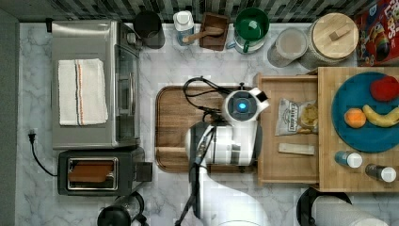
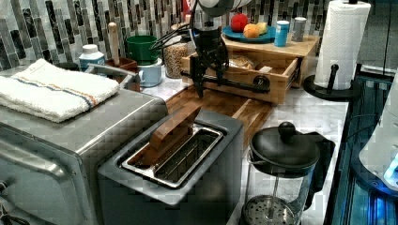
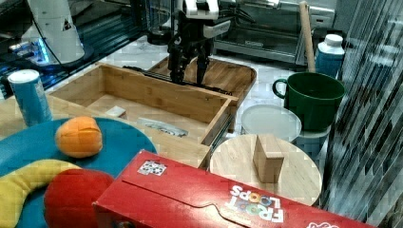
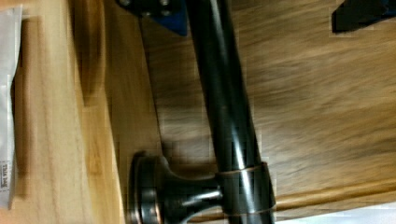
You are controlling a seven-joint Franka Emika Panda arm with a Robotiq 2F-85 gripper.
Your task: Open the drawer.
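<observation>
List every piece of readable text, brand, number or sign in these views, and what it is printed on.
"FROOT LOOPS": on the red cereal box in the right view, upside down as shown.
Snack bag in the open drawer: printing too blurred to read.
Square code sticker on the cereal box: not readable.
White packet in the wrist view: small print at its edge, illegible.
Arm base: small dark mark, not readable.

Top view: straight down over drawer point(image 1: 288, 136). Left view: low by toaster point(image 2: 173, 159), facing drawer. Right view: opposite side, behind cereal box point(image 3: 223, 199). Wrist view: tight on handle point(image 4: 224, 107).
</observation>
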